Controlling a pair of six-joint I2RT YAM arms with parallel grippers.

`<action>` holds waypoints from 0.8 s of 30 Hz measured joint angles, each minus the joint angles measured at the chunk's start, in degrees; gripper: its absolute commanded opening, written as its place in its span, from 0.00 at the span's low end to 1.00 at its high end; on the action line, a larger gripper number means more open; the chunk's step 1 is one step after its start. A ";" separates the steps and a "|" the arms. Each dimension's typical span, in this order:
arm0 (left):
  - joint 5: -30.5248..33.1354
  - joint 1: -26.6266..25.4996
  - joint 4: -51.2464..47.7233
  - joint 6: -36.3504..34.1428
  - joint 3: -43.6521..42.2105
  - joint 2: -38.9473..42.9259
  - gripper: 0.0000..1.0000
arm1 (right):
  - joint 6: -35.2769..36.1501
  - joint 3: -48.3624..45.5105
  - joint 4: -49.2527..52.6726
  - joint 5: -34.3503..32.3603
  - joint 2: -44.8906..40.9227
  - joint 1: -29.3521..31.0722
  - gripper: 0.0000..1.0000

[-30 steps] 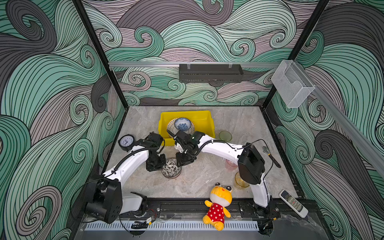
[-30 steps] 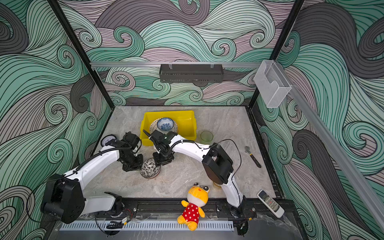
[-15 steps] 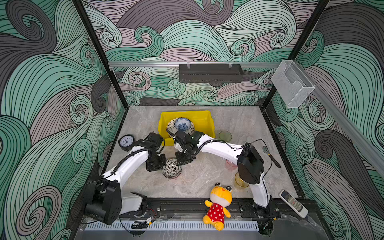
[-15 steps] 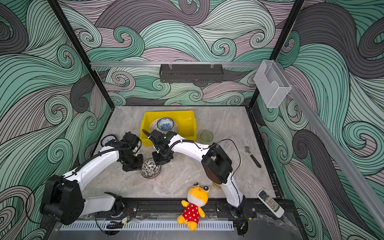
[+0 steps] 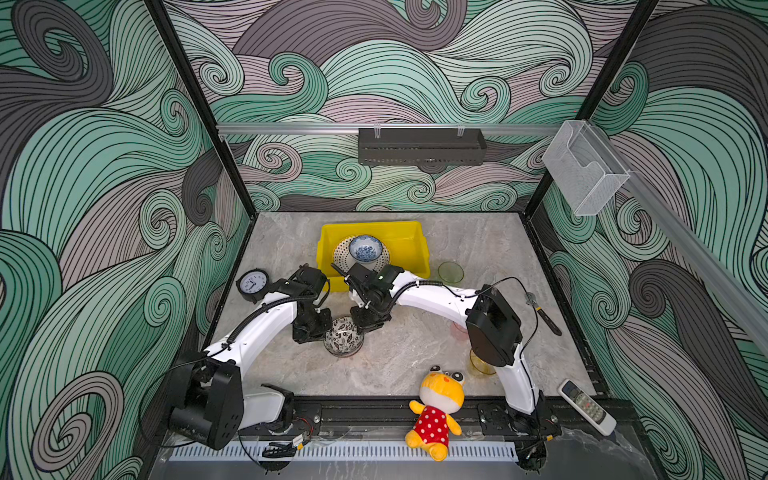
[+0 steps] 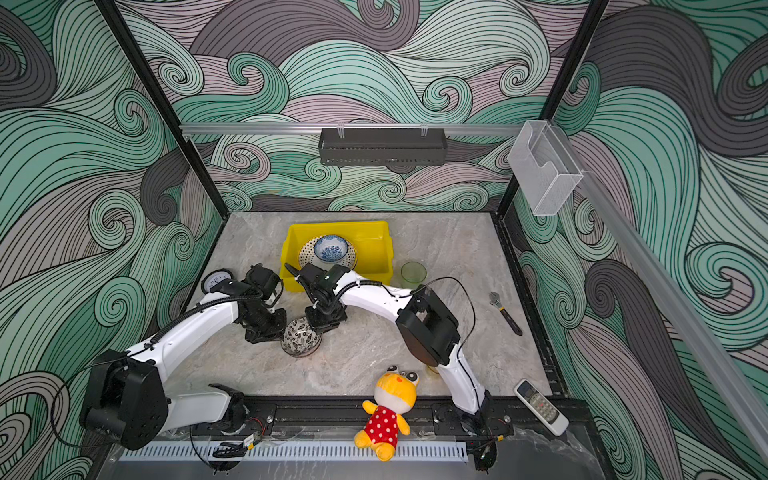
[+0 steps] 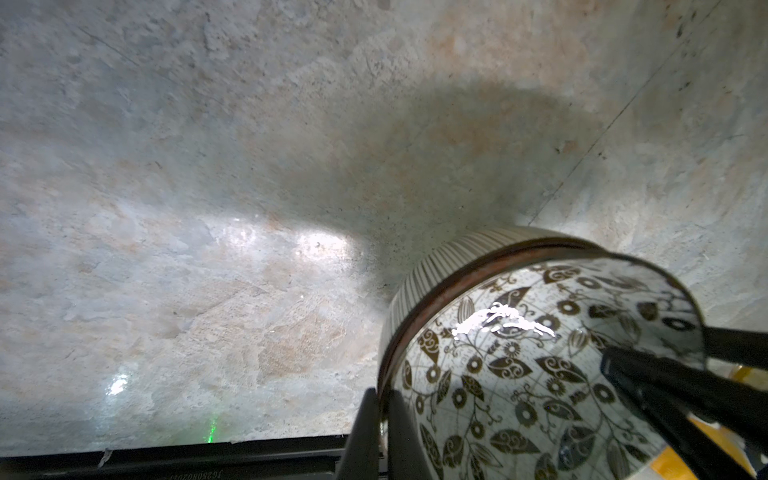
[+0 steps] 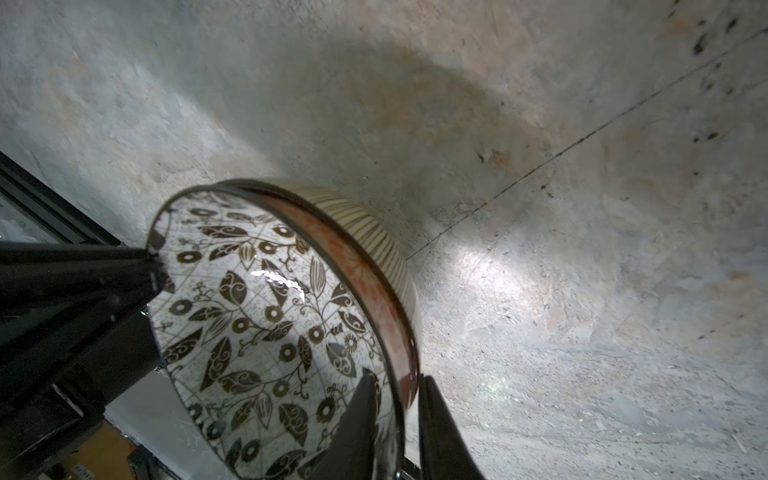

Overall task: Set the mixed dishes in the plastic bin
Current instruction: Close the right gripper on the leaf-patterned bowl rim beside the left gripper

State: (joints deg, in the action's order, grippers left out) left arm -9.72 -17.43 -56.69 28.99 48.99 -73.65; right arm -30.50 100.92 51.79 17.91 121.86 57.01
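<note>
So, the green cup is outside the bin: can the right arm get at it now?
Likely not yet: the right gripper has the rim of the black-and-white bowl between its jaws. Otherwise the way looks free: the green cup stands alone beside the yellow bin.

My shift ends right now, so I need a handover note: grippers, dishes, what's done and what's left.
Left gripper: shut on the rim of the black-white bowl.
Right gripper: straddles another part of that rim; firm grip unclear.
Done: dotted plate and blue floral bowl lie in the yellow bin.
Left: this bowl, plus the green cup, pink cup and amber cup, all outside the bin.
</note>
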 measured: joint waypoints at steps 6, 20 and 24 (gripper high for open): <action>-0.13 0.00 -0.02 0.00 -0.07 0.00 0.07 | 0.00 0.50 0.35 -0.39 0.00 0.11 0.16; -1.44 -0.11 -0.17 0.07 -0.07 0.68 0.13 | 0.02 0.87 0.90 -2.38 0.11 0.46 0.01; -1.27 -0.11 -0.17 0.22 -0.07 1.14 0.15 | 0.04 1.29 1.11 -2.49 0.11 0.76 0.00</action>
State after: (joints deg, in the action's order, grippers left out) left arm -10.98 -17.54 -56.86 29.21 48.93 -72.51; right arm -30.46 102.21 52.90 15.42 121.97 57.78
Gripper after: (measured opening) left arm 0.144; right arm 0.076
